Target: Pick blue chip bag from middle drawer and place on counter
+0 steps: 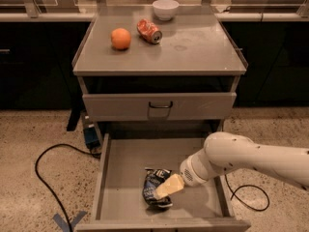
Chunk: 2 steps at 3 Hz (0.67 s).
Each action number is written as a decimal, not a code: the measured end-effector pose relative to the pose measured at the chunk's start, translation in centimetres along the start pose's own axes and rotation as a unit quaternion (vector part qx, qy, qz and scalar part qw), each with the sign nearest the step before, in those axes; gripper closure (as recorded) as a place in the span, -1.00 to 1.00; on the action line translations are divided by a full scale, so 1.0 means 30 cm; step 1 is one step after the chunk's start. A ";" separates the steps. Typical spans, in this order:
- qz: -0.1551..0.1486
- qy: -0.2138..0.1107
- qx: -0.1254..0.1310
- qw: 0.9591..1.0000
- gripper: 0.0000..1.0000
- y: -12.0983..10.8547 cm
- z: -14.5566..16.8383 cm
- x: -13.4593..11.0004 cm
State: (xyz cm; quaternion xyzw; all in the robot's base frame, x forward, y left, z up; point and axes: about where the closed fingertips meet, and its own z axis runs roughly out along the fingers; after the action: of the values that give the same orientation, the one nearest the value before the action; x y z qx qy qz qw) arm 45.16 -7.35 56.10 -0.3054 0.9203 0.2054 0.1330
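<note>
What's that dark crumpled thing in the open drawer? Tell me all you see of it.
It is the blue chip bag: small, dark blue foil with white and black print, crumpled, lying on the grey floor of the open drawer, near its front. The gripper, pale yellow, sits over its right side as seen; contact cannot be told.
</note>
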 end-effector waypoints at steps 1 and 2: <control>0.000 0.000 0.000 1.000 -1.00 0.000 0.000 0.000; 0.012 0.008 -0.009 1.000 -1.00 -0.007 0.079 0.018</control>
State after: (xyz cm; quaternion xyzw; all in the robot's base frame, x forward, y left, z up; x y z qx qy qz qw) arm 45.14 -6.69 53.76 -0.2967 0.9232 0.2124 0.1203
